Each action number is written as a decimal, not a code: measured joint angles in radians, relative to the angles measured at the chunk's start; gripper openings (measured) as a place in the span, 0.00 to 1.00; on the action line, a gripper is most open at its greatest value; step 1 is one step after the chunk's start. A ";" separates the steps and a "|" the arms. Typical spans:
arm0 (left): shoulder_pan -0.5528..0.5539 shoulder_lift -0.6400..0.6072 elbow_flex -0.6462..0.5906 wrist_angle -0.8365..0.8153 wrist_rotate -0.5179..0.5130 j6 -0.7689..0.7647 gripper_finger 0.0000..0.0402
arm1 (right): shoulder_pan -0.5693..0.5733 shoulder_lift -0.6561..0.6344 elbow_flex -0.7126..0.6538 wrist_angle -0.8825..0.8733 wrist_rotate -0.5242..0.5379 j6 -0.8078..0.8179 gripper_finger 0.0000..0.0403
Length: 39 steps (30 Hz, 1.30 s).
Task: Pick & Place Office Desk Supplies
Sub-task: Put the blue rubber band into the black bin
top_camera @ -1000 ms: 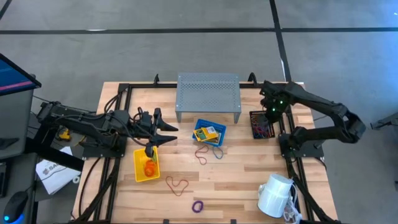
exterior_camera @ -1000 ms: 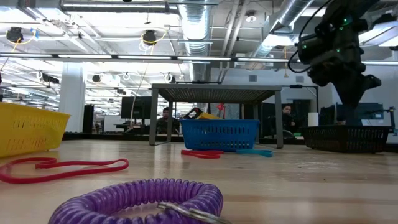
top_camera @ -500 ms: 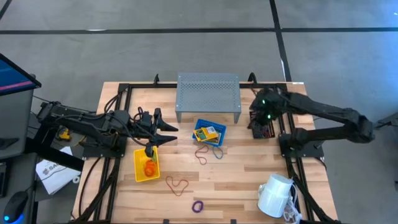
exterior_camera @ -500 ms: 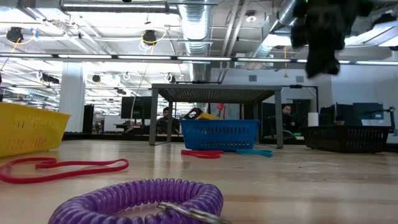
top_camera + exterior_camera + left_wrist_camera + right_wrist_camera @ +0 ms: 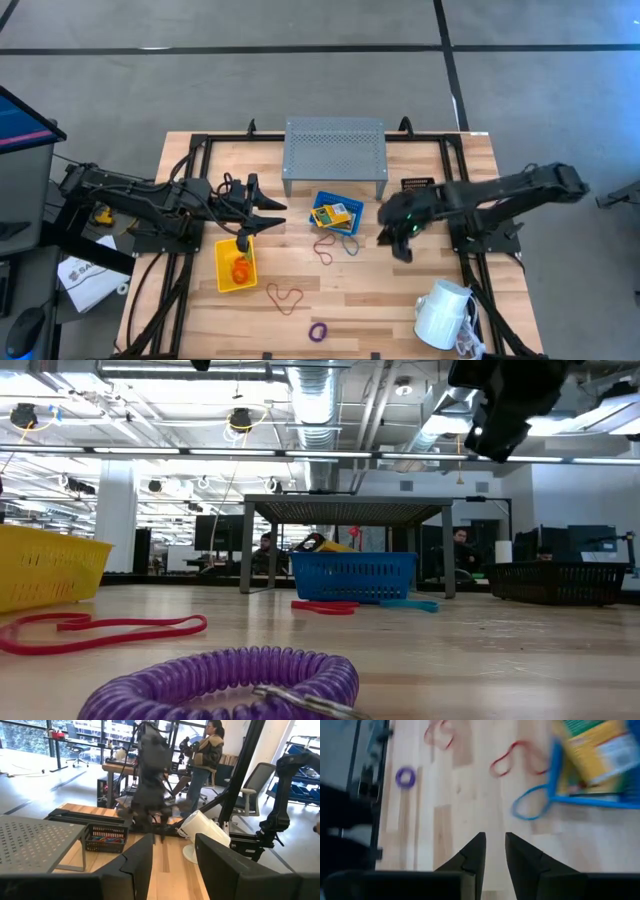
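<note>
Office supplies lie scattered over a wooden table (image 5: 400, 300) seen from above. A blue bin (image 5: 336, 214) holding yellow printed packets (image 5: 332, 214) sits near the middle, in front of a grey perforated riser (image 5: 335, 150). Just in front of the bin lie a red loop (image 5: 324, 250) and a blue loop (image 5: 349, 243). A yellow bin (image 5: 236, 265) on the left holds something orange (image 5: 241, 270), too small to identify. Nearer the front edge are another red loop (image 5: 285, 296) and a purple coiled loop (image 5: 317, 331). A black mesh bin (image 5: 417, 187) at the right is mostly hidden behind the right arm.

The right gripper (image 5: 400, 238) hangs above bare table, right of the blue bin; its fingers (image 5: 470, 857) stand slightly apart and appear to hold nothing. The left gripper (image 5: 270, 214) waits between the yellow bin and the riser, fingers (image 5: 135, 865) parted and empty.

A white lamp-like device stands at the front right corner. From table height, the right gripper is cut off at the top edge.
</note>
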 joint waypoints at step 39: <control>0.000 0.000 0.000 -0.015 0.005 -0.055 0.36 | -0.036 0.608 0.190 0.106 -0.026 -0.045 0.35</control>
